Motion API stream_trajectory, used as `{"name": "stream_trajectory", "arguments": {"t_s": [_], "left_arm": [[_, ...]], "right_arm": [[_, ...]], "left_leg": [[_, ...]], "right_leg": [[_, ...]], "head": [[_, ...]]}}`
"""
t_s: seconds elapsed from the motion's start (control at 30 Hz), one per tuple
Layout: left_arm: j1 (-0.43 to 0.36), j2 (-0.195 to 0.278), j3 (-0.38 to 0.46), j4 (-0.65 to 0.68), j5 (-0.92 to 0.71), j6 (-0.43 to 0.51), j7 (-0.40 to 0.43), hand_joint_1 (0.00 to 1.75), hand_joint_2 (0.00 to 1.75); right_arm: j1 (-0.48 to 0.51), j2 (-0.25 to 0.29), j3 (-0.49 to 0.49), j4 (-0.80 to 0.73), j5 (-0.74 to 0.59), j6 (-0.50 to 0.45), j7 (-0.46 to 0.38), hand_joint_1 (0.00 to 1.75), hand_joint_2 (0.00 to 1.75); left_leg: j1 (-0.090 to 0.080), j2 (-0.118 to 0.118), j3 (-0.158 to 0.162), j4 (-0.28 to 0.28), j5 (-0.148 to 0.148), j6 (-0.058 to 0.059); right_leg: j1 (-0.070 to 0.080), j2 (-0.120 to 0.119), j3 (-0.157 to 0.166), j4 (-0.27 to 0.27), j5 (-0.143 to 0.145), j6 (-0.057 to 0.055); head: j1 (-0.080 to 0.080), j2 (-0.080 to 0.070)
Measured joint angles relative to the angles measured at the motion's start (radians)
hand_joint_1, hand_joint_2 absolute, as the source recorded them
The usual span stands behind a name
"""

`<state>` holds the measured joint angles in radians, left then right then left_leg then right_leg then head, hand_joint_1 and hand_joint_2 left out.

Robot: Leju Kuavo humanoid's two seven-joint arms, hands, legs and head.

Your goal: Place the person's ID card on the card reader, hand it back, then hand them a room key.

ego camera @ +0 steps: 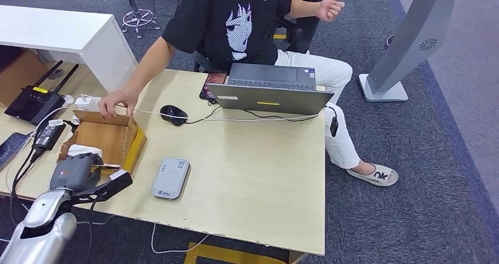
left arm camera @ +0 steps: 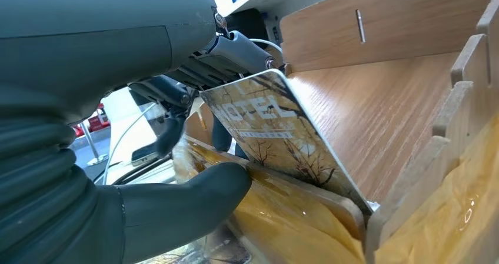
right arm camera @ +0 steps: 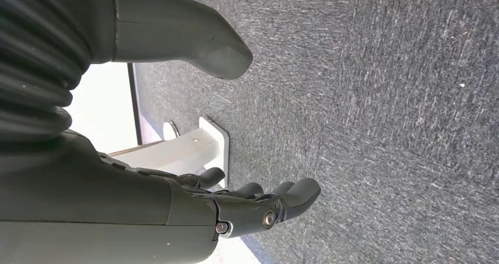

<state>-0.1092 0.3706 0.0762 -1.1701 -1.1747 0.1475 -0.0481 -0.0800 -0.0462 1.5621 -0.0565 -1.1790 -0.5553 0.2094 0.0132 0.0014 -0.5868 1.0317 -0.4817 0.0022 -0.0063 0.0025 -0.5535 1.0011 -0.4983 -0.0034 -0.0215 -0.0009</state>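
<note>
My left hand [ego camera: 79, 171] reaches into the near end of a wooden box [ego camera: 109, 136] at the desk's left side. In the left wrist view my left hand [left arm camera: 176, 70] pinches a room key card [left arm camera: 273, 132] printed "HOTEL", dark fingers on its top edge and the thumb [left arm camera: 188, 199] below. The card stands tilted in a slot of the box [left arm camera: 382, 93]. A grey-white card reader [ego camera: 170, 178] lies flat on the desk right of the box, apart from my hand. My right hand [right arm camera: 194, 211] hangs over grey carpet, fingers apart and holding nothing.
A person sits across the desk, one hand [ego camera: 116, 103] resting on the box's far rim. An open laptop [ego camera: 269, 89], a black mouse [ego camera: 174, 114] with its cable and a phone [ego camera: 212, 83] lie near them. A router [ego camera: 35, 102] and adapters sit at the left.
</note>
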Motion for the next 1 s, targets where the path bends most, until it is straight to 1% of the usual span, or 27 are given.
{"name": "stream_trajectory", "arguments": {"t_s": [0.1,0.23,0.3,0.67,0.7,0.8,0.9,1.0], "left_arm": [[-0.003,0.003,-0.007,0.004,0.005,-0.001,-0.005,1.71,1.75],[-0.006,0.003,-0.02,0.005,0.004,0.012,-0.006,1.53,1.75],[-0.008,0.002,-0.028,0.005,-0.004,0.02,-0.002,1.48,1.75],[-0.011,0.001,-0.047,0.005,-0.019,0.034,0.004,1.46,1.75],[-0.011,0.001,-0.048,0.005,-0.021,0.037,0.004,1.41,1.75],[-0.011,-0.002,-0.052,0.005,-0.03,0.049,0.009,1.03,1.75],[-0.011,-0.005,-0.054,0.005,-0.039,0.062,0.016,0.77,1.75],[-0.011,-0.01,-0.056,0.005,-0.042,0.067,0.02,0.18,1.75]], "right_arm": [[0.0,0.0,0.0,0.0,-0.002,-0.001,0.0,0.0,1.75],[0.0,0.0,0.0,0.0,-0.004,-0.002,-0.002,0.0,1.75],[0.0,0.0,0.0,0.0,-0.005,-0.002,-0.002,0.0,1.75],[0.0,0.0,0.0,0.0,-0.011,-0.002,-0.002,0.0,1.75],[0.0,0.0,0.0,0.0,-0.012,-0.002,-0.002,0.0,1.75],[0.0,0.0,0.0,0.0,-0.015,-0.002,-0.001,0.0,1.75],[0.0,0.0,0.0,0.0,-0.015,-0.002,-0.002,0.0,1.75],[0.0,0.0,0.0,0.0,-0.015,-0.002,-0.002,0.0,1.75]], "left_leg": [[0.0,0.0,0.001,0.0,0.0,0.0],[0.0,0.0,0.002,0.0,0.0,0.0],[0.0,0.0,0.002,0.0,0.0,0.0],[0.0,0.0,0.003,0.0,0.0,0.0],[0.0,0.0,0.003,0.0,0.0,0.0],[0.0,0.0,0.003,0.0,0.0,0.0],[0.0,0.0,0.003,0.0,0.0,0.0],[0.0,0.0,0.002,0.0,0.0,0.0]], "right_leg": [[0.0,0.0,0.001,0.0,0.0,0.0],[0.0,0.0,0.002,0.0,0.0,0.0],[0.0,0.0,0.002,0.0,0.0,0.0],[0.0,0.0,0.002,0.0,0.0,0.0],[0.0,0.0,0.002,0.0,0.0,0.0],[0.0,0.0,0.002,0.0,0.0,0.0],[0.0,0.0,0.002,0.0,0.0,0.0],[0.0,0.0,0.002,0.0,0.0,0.0]], "head": [[0.0,0.0],[0.0,0.0],[0.0,0.0],[0.0,0.0],[0.0,0.0],[0.0,0.0],[0.0,0.0],[0.0,0.0]]}}
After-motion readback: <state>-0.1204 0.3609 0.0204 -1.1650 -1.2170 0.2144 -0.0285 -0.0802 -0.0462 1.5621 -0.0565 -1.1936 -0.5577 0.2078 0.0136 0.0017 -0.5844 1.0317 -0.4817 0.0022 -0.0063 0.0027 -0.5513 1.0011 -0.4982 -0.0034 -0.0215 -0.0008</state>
